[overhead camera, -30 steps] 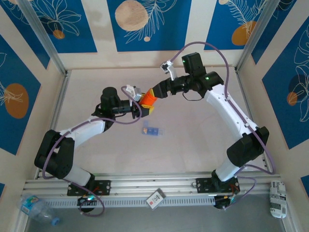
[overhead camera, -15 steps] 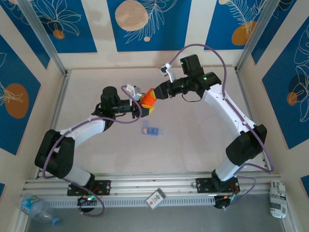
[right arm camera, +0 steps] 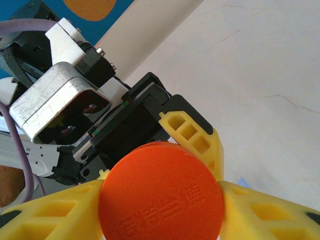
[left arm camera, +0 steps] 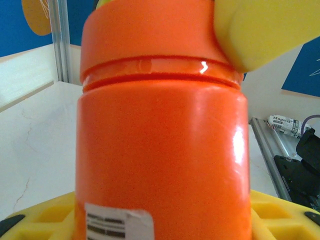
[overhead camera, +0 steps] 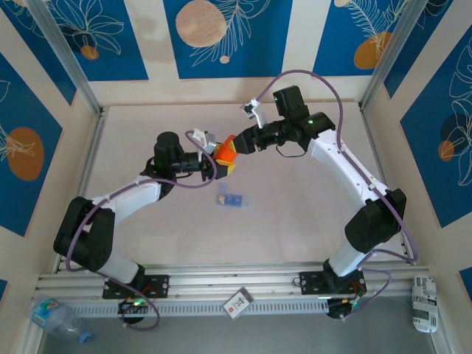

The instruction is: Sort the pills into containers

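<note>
Pale, faintly cracked table (overhead camera: pixel 295 221), walled by cream and blue panels printed with leaves and round shapes; metal rail along the near edge.

Item 1. Orange bottle (overhead camera: pixel 223 153), held off the table near the middle of the back half, between the two arms. White label low on its body in the left wrist view (left arm camera: pixel 160 150).

Item 2. Cap (right arm camera: pixel 160 195), orange, round, raised lettering on its face; seated on the bottle.

Item 3. Left gripper (overhead camera: pixel 216 165), yellow fingers (left arm camera: pixel 40 222) pressed against the bottle's body from both sides, pinching it.

Item 4. Right gripper (overhead camera: pixel 236 142), reaching in from the right; yellow fingers (right arm camera: pixel 270 215) closing on the cap's rim from either side. One of its fingers shows at the upper right of the left wrist view, beside the cap.

Item 5. Container strip (overhead camera: pixel 231 199), pale blue, translucent, lying flat on the table nearer the arm bases than the bottle, apart from both grippers and touching neither.

Item 6. Clear plastic water bottle (overhead camera: pixel 55 317), lying outside the rail at the near left corner.

Item 7. Small printed box (overhead camera: pixel 237 303), on the rail between the arm bases.
</note>
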Robot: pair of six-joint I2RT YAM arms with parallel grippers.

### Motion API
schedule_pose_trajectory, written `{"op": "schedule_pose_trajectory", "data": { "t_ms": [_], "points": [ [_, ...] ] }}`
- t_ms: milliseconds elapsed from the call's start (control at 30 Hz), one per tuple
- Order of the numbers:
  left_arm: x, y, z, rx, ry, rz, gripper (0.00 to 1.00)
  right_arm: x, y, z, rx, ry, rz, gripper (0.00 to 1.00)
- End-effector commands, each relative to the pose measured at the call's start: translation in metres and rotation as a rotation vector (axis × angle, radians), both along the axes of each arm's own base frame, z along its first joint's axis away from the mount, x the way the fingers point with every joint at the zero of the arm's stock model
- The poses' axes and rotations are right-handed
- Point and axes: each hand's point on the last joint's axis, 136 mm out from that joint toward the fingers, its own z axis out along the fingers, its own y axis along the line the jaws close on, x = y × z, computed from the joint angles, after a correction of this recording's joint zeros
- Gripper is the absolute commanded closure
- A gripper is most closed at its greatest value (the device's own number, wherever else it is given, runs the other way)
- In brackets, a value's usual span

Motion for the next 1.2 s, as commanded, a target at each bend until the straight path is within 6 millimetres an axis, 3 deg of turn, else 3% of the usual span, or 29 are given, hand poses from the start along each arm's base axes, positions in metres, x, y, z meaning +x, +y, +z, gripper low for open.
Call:
{"op": "schedule_pose_trajectory", "data": {
  "t_ms": [0,167,333,600,800,933,1067,1167],
  "points": [
    [-0.002,-0.003,0.026,-0.043,-0.065,-0.039,1.0,-0.011,0.003,-0.009,0.001,0.048,0.033,0.47],
    [-0.001,-0.003,0.025,-0.043,-0.065,-0.038,1.0,-0.013,0.004,-0.012,0.013,0.076,0.031,0.66],
    [0.001,-0.003,0.027,-0.048,-0.072,-0.022,1.0,-0.017,0.01,-0.024,0.008,0.155,-0.025,0.74],
    [0.011,-0.001,0.034,-0.019,-0.266,0.207,1.0,-0.007,0.019,-0.074,-0.058,0.386,-0.366,0.76],
    [0.013,0.0,0.027,0.015,-0.324,0.296,1.0,-0.002,0.025,-0.066,0.011,0.415,-0.404,0.75],
    [0.014,-0.002,0.017,0.04,-0.282,0.266,1.0,0.006,0.008,-0.042,0.047,0.381,-0.404,0.68],
    [0.018,0.001,0.015,0.008,-0.232,0.241,1.0,0.002,-0.016,-0.01,0.102,0.302,-0.404,0.4],
    [0.018,0.002,0.017,-0.023,-0.197,0.201,1.0,-0.006,-0.028,0.006,0.129,0.235,-0.392,0.26]
  ]
}}
